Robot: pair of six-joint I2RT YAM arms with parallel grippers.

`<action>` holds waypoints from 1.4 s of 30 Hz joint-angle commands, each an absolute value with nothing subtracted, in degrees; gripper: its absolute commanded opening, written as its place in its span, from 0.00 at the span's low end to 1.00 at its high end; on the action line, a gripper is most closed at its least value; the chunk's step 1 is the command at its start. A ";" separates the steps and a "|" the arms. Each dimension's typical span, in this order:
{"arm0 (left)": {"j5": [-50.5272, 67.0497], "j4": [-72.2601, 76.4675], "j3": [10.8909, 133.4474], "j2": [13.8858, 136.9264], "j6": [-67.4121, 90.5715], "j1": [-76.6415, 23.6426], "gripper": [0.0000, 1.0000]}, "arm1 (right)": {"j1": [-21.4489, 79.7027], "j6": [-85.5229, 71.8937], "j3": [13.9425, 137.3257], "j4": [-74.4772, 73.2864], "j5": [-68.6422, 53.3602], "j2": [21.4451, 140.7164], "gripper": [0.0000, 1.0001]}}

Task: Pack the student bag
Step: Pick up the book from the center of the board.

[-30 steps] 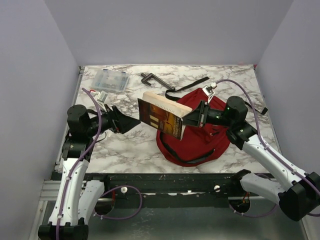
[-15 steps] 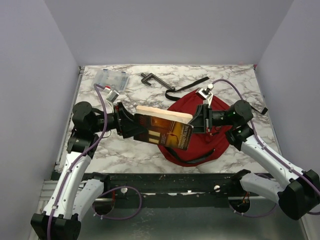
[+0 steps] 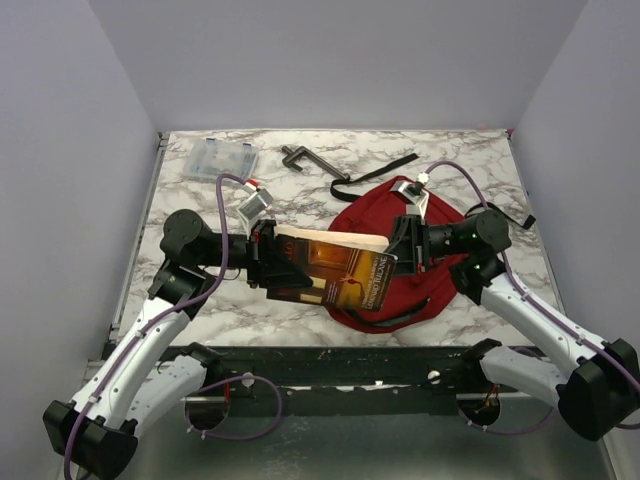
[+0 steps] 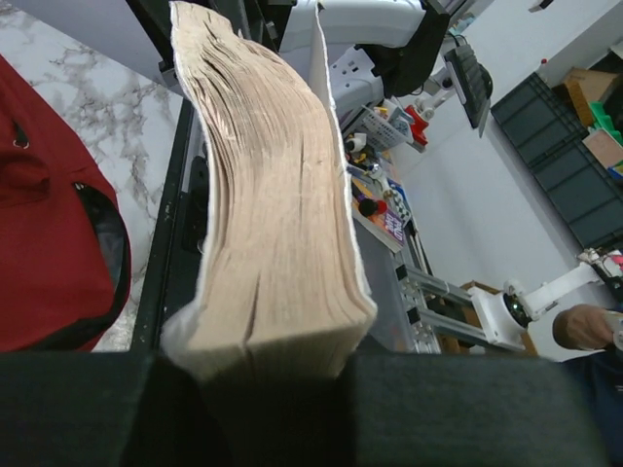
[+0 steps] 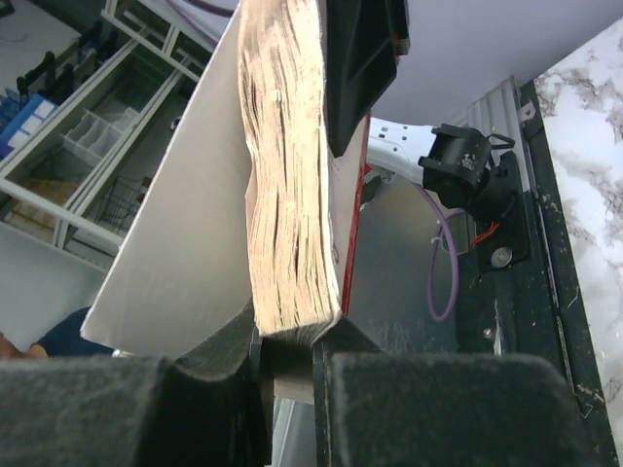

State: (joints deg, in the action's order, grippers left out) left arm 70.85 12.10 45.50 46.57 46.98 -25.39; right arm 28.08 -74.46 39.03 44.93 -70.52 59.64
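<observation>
- Because the left gripper (image 3: pixel 268 262) is clenched on the left end of the book (image 3: pixel 335 270), that side cannot sag.
- Held in the air, the book bridges both arms, its right part over the edge of the student bag (image 3: pixel 430 290).
- The right gripper (image 3: pixel 400 243) pinches the opposite end, sharing the load.
- The student bag lies on the marble table (image 3: pixel 240 315) right of centre, presumably awaiting the book.

Reaching inward with left arm (image 3: pixel 160 310) and right arm (image 3: pixel 520 300), wrists facing each other. Pinching opposite ends of book (image 3: pixel 335 272) with left gripper (image 3: pixel 272 262) and right gripper (image 3: pixel 400 243).
</observation>
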 commanded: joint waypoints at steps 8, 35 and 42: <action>62.92 10.45 44.74 42.87 49.18 -17.22 0.00 | 27.95 -34.25 53.71 -21.97 -22.66 55.23 0.62; 23.98 -33.24 47.91 47.52 35.37 -12.08 0.00 | 64.99 -29.79 58.04 -43.50 28.74 77.82 0.64; 27.70 -30.29 45.91 48.42 37.91 -12.39 0.00 | 65.60 -27.17 57.67 -40.45 26.38 79.28 0.64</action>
